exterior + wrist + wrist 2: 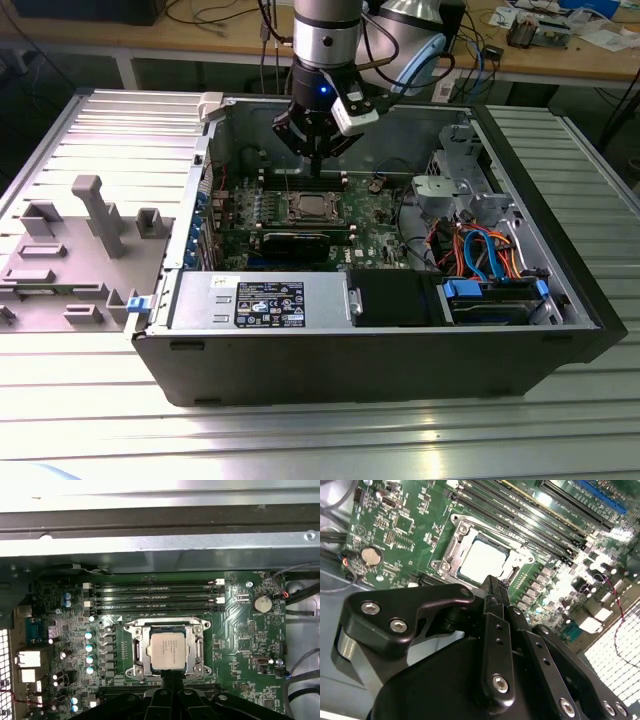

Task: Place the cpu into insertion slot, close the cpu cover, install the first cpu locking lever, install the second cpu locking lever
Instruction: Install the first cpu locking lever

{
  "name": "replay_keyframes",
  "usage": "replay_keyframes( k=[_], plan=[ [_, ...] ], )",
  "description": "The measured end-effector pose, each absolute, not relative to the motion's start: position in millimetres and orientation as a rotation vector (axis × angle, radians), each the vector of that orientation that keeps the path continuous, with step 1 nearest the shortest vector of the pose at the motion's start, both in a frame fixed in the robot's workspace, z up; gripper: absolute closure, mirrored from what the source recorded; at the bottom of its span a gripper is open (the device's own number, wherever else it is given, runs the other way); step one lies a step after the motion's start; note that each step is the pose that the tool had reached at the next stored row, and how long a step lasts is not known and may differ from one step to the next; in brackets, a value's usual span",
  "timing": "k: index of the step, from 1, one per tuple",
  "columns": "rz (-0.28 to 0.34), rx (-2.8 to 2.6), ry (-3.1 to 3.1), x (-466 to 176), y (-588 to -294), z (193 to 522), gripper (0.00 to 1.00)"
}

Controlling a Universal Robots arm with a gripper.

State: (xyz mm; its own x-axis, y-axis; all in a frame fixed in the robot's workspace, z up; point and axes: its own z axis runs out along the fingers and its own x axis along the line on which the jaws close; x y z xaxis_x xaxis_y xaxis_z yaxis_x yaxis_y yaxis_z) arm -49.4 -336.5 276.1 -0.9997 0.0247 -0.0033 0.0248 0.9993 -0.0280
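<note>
Silver-grey cpu (165,651), silvery cpu cover (134,652), green motherboard (240,640), black jaws

— How is the light looking?
— I'm seeing glare washing out the motherboard (410,535) edge in the second wrist view; the gripper (492,587) is sharp up close.
— Elsewhere?
— Unevenly bright.

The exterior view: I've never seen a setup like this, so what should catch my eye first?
A black gripper on a silver arm hangs inside an open computer case, just above the green motherboard. In the board's middle, the silver-grey cpu lies in the insertion slot with the cpu cover framing it. Orange and blue cables bunch toward the exterior view's right.
</note>
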Motion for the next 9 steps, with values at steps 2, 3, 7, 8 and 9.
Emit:
replay_keyframes(
  k=[2,3,7,8,9],
  plan=[
    [-0.044,0.03,3.138,-51.9,-336.4,275.7,0.89],
    [-0.043,0.027,3.138,-54.7,-336.4,275.4,0.89],
    [-0.041,0.003,3.138,-63.3,-336.5,273.9,0.89],
    [-0.041,-0.012,3.138,-63.4,-336.5,273.6,0.89],
    [-0.04,-0.024,3.138,-64.1,-336.5,273.0,0.89]
  ],
)
